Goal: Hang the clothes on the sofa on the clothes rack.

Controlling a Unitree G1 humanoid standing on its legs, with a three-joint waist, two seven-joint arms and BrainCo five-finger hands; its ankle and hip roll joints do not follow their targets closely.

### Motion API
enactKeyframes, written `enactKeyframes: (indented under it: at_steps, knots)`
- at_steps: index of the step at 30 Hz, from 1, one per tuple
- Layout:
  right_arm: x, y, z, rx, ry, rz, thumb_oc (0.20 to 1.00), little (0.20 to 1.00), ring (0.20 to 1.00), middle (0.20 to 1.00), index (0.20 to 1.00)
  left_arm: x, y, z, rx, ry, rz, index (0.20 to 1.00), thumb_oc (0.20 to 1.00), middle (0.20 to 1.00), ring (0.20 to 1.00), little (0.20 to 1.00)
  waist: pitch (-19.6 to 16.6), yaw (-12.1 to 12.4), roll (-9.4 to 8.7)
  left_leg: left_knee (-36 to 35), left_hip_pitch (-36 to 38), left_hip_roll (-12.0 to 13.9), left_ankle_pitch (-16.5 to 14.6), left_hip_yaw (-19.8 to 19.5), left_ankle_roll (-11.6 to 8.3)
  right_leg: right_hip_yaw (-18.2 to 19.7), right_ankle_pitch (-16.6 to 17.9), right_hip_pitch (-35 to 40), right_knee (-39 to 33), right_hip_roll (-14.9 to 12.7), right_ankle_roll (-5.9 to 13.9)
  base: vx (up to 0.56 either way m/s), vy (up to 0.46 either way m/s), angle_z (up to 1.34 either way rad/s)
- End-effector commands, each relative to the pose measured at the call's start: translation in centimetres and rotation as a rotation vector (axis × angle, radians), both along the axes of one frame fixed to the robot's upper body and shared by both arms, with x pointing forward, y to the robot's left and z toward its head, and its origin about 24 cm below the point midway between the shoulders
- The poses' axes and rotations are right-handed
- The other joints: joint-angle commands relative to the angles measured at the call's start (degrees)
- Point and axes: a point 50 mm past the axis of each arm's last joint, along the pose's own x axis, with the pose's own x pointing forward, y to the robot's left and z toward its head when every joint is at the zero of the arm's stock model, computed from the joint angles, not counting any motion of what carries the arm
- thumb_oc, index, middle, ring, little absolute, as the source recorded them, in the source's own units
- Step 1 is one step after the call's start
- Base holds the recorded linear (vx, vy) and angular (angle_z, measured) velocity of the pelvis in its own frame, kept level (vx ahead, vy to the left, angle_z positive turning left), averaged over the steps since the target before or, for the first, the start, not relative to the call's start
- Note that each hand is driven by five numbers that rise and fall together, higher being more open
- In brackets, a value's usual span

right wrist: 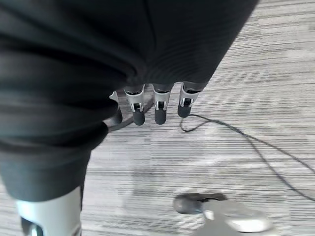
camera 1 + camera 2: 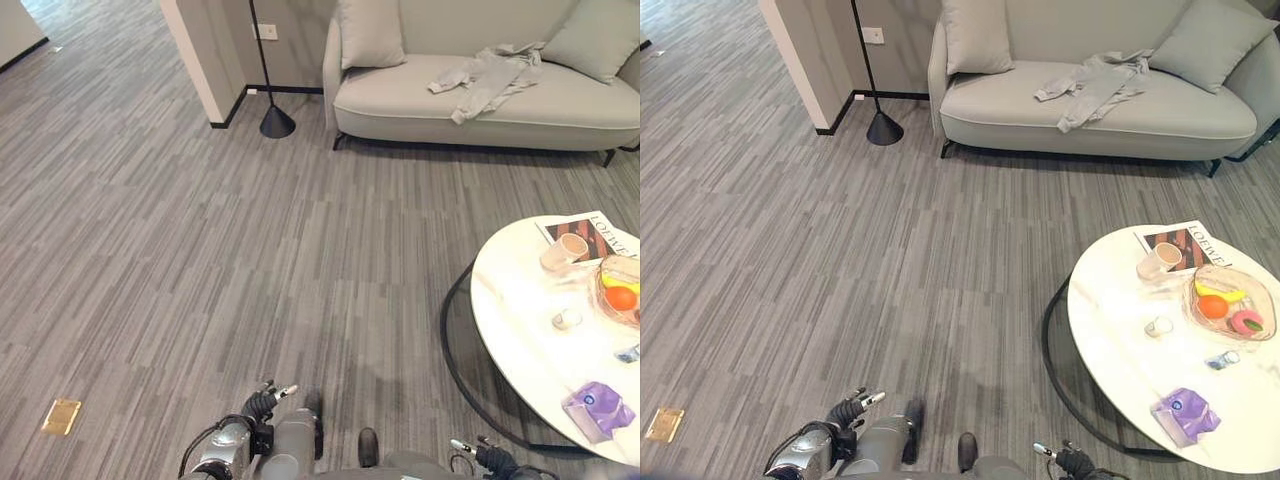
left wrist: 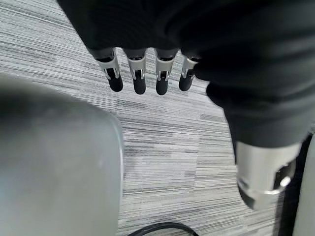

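A grey garment (image 2: 489, 79) lies crumpled on the seat of the light grey sofa (image 2: 400, 95) at the far end of the room, also the garment (image 2: 1095, 83) in the right eye view. My left hand (image 2: 266, 401) hangs low at the bottom edge, far from the sofa. Its fingers (image 3: 139, 76) hang straight over the bare floor, holding nothing. My right hand (image 2: 492, 459) shows at the bottom right beside the round table. Its fingers (image 1: 158, 105) are also straight and empty above the floor.
A round white table (image 2: 520, 330) on a black ring base stands at the right with a magazine, a cup (image 2: 565, 250), a fruit bowl (image 2: 622, 290) and a purple packet (image 2: 597, 408). A black floor lamp base (image 2: 277, 122) and a wall corner stand left of the sofa. A brass floor socket (image 2: 61, 416) lies lower left.
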Motion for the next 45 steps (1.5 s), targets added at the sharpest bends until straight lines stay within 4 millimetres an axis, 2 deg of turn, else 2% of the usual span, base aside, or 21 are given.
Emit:
enactKeyframes:
  at_steps: [1, 6, 8, 11, 14, 16, 19, 20, 23, 27, 30, 31, 33, 34, 35, 36, 37, 39, 42, 44, 45]
  knots:
    - [-1.0, -0.4, 0.1, -0.005, -0.019, -0.013, 1.000, 1.000, 1.000, 1.000, 1.000, -1.1, 0.9, -0.2, 0.018, 0.001, 0.037, 1.000, 1.000, 1.000, 1.000, 1.000, -5.1, 2.0, -0.81, 0.8, -2.4, -1.2, 4.6, 3.9, 1.91, 7.7, -3.6, 5.0, 0.7, -2.5, 8.16, 0.44, 0.163, -0.36]
    - [-2.9, -0.1, -0.5, 0.008, 0.061, 0.016, 1.000, 1.000, 1.000, 1.000, 1.000, -2.6, 1.8, -0.5, 0.041, 0.044, 0.049, 1.000, 1.000, 1.000, 1.000, 1.000, -10.0, 2.3, -2.15, 0.2, 2.2, -3.8, 5.3, 4.5, 4.51, 9.3, -4.9, 6.1, 6.3, -7.5, 11.56, 0.54, 0.236, -0.74]
    - [-2.9, -0.5, -0.4, -0.002, 0.070, 0.026, 1.000, 1.000, 1.000, 1.000, 1.000, -2.3, 2.0, -0.4, 0.048, 0.038, 0.039, 1.000, 1.000, 1.000, 1.000, 1.000, -10.3, 2.4, -2.97, 0.4, 4.8, -5.2, 3.4, 4.5, 5.77, 9.1, 0.8, 3.2, 14.9, -9.2, 13.63, 0.32, 0.130, -0.27]
    - [-2.0, -1.2, 0.0, -0.015, 0.039, 0.004, 1.000, 1.000, 1.000, 1.000, 1.000, -1.4, 2.1, 0.0, 0.053, 0.004, 0.023, 1.000, 1.000, 1.000, 1.000, 1.000, -8.4, 1.7, -2.44, 0.2, 10.1, -6.0, 0.6, 4.5, 7.60, 7.7, 14.6, -4.1, 30.8, -9.8, 15.20, 0.27, 0.158, -0.07]
    - [-2.1, -1.2, 0.0, -0.017, 0.035, -0.005, 1.000, 1.000, 1.000, 1.000, 1.000, -1.0, 2.2, 0.1, 0.064, 0.000, 0.000, 1.000, 1.000, 1.000, 1.000, 1.000, -7.6, 0.7, -0.54, -0.5, 14.4, -5.1, -1.8, 3.7, 8.65, 1.5, 14.9, -10.8, 37.9, -12.0, 12.99, 0.36, 0.187, 0.28]
    - [-2.6, -1.2, -0.1, -0.011, 0.046, -0.015, 1.000, 1.000, 1.000, 1.000, 1.000, -0.3, 2.3, 0.4, 0.073, -0.018, -0.011, 1.000, 1.000, 1.000, 1.000, 1.000, -7.0, -1.0, 0.44, -0.8, 17.7, -4.2, -3.9, 2.3, 8.19, -3.6, 7.4, -15.3, 30.7, -11.1, 11.84, 0.47, 0.034, 0.45]
    - [-2.6, -1.2, -0.1, -0.010, 0.049, -0.017, 1.000, 1.000, 1.000, 1.000, 1.000, 0.0, 2.2, 0.5, 0.085, -0.024, -0.027, 1.000, 1.000, 1.000, 1.000, 1.000, -5.8, -3.0, -0.06, -0.8, 20.6, -4.4, -6.0, 0.9, 7.61, -4.4, 5.9, -17.3, 22.5, -8.7, 12.42, 0.28, -0.070, 0.60]
    - [-2.9, -1.1, -0.2, -0.008, 0.059, -0.028, 1.000, 1.000, 1.000, 1.000, 1.000, 0.4, 2.0, 0.6, 0.094, -0.032, -0.052, 1.000, 1.000, 1.000, 1.000, 1.000, -5.6, -4.3, -0.98, -0.8, 23.0, -5.1, -8.2, -0.4, 7.11, -4.0, 7.0, -19.1, 13.1, -6.7, 13.54, 0.53, -0.134, 0.66]
    - [-3.6, -1.0, -0.4, -0.003, 0.082, -0.040, 1.000, 1.000, 1.000, 1.000, 1.000, 0.8, 1.4, 0.6, 0.102, -0.034, -0.099, 1.000, 1.000, 1.000, 1.000, 1.000, -5.2, -6.3, -1.44, -0.8, 27.3, -5.3, -11.3, -1.9, 6.16, -5.8, 11.4, -22.3, 2.4, -4.0, 15.39, 0.43, -0.099, 0.56]
    - [-4.2, -1.0, -0.6, -0.010, 0.114, -0.026, 1.000, 1.000, 1.000, 1.000, 1.000, 0.8, 1.0, 0.4, 0.096, -0.022, -0.125, 1.000, 1.000, 1.000, 1.000, 1.000, -5.5, -7.2, -1.52, -0.8, 29.4, -4.8, -13.0, -3.0, 5.43, -10.8, 13.3, -23.9, 0.6, -3.9, 16.11, 0.34, -0.153, 0.64]
    - [-5.0, -1.3, -0.6, -0.021, 0.138, -0.021, 1.000, 1.000, 1.000, 1.000, 1.000, 0.4, 0.1, 0.2, 0.093, -0.007, -0.179, 1.000, 1.000, 1.000, 1.000, 1.000, -7.3, -7.7, -1.36, -0.8, 30.7, -3.2, -14.8, -3.0, 5.17, -9.9, 13.3, -21.6, 0.5, -2.8, 13.74, 0.34, -0.220, 0.29]
    - [-5.2, -1.4, -0.6, -0.020, 0.143, -0.028, 1.000, 1.000, 1.000, 1.000, 1.000, 0.3, -0.1, 0.1, 0.090, -0.006, -0.184, 1.000, 1.000, 1.000, 1.000, 1.000, -7.7, -7.9, -0.95, -0.8, 31.3, -2.0, -14.0, -3.0, 4.59, -8.8, 13.5, -20.7, 0.5, -2.1, 13.25, 0.50, -0.329, 0.03]
    - [-5.3, -2.1, -0.4, -0.033, 0.140, -0.051, 1.000, 1.000, 1.000, 1.000, 1.000, 0.9, -0.4, 0.4, 0.082, -0.035, -0.189, 1.000, 1.000, 1.000, 1.000, 1.000, -8.7, -8.0, 0.54, 6.9, 29.7, 1.0, -7.3, -2.9, 1.55, -7.3, 12.7, -17.5, 0.5, -0.9, 11.75, 0.45, -0.300, 0.08]
    - [-5.3, -2.3, -0.3, -0.036, 0.137, -0.058, 1.000, 1.000, 1.000, 1.000, 1.000, 0.9, -0.5, 0.4, 0.073, -0.040, -0.180, 1.000, 1.000, 1.000, 1.000, 1.000, -8.8, -7.8, 0.72, 13.6, 27.3, 1.3, -3.6, -2.8, -0.22, -7.0, 11.9, -15.9, 0.5, -0.6, 10.88, 0.38, -0.301, -0.09]
    - [-4.8, -2.5, -0.1, -0.037, 0.121, -0.056, 1.000, 1.000, 1.000, 1.000, 1.000, 0.8, -0.5, 0.4, 0.056, -0.046, -0.167, 1.000, 1.000, 1.000, 1.000, 1.000, -7.9, -6.7, -0.25, 27.7, 21.0, 0.9, 2.4, -2.4, -1.44, -6.0, 9.8, -12.3, 0.5, -0.9, 9.41, 0.28, -0.245, -0.15]
    - [-4.8, -2.5, -0.1, -0.037, 0.121, -0.056, 1.000, 1.000, 1.000, 1.000, 1.000, 0.8, -0.5, 0.4, 0.056, -0.046, -0.167, 1.000, 1.000, 1.000, 1.000, 1.000, -7.9, -6.8, -0.13, 28.2, 20.7, 1.0, 2.1, -2.5, -1.46, -6.1, 9.8, -12.4, 0.5, -0.8, 9.39, 0.38, -0.326, -0.30]
    - [-3.8, -2.9, 0.1, -0.052, 0.102, -0.053, 1.000, 1.000, 1.000, 1.000, 1.000, 0.7, 0.0, 0.5, 0.062, -0.045, -0.141, 1.000, 1.000, 1.000, 1.000, 1.000, -6.5, -5.1, -1.67, 38.7, 15.2, 0.5, 4.9, -1.8, -0.23, -4.7, 7.9, -9.0, 0.5, -1.5, 7.92, 0.32, -0.239, -0.21]
    - [-3.3, -3.1, 0.3, -0.057, 0.089, -0.051, 1.000, 1.000, 1.000, 1.000, 1.000, 0.4, 0.1, 0.4, 0.069, -0.032, -0.143, 1.000, 1.000, 1.000, 1.000, 1.000, -5.9, -4.1, -2.25, 41.4, 11.9, 0.9, 3.8, -0.9, 0.93, -3.7, 7.2, -7.3, 0.5, -1.8, 7.64, 0.28, -0.176, -0.47]
    - [-2.3, -3.1, 0.6, -0.059, 0.043, -0.035, 1.000, 1.000, 1.000, 1.000, 1.000, -0.3, 0.2, 0.1, 0.061, -0.011, -0.119, 1.000, 1.000, 1.000, 1.000, 1.000, -5.2, -1.5, -3.21, 35.3, 5.3, 0.1, 0.1, 1.7, 3.45, -1.1, 5.0, -3.7, 0.5, -2.5, 7.42, 0.39, -0.061, -0.56]
    - [-1.3, -3.1, 0.9, -0.065, 0.007, -0.007, 1.000, 1.000, 1.000, 1.000, 1.000, -0.5, 0.2, 0.0, 0.060, -0.015, -0.113, 1.000, 1.000, 1.000, 1.000, 1.000, -4.9, 0.7, -2.22, 16.6, 4.0, -1.9, -0.6, 1.5, 3.67, 1.0, 2.4, -0.5, 0.5, -1.5, 8.14, 0.51, 0.027, -0.15]
    - [-0.9, -3.0, 1.0, -0.062, -0.007, 0.000, 1.000, 1.000, 1.000, 1.000, 1.000, -0.3, 0.0, 0.1, 0.053, -0.029, -0.115, 1.000, 1.000, 1.000, 1.000, 1.000, -5.1, 1.8, -0.50, 5.3, 2.3, -2.4, 3.9, 1.2, 2.79, 2.1, 0.9, 1.7, 0.5, 0.0, 7.90, 0.44, 0.028, -0.48]
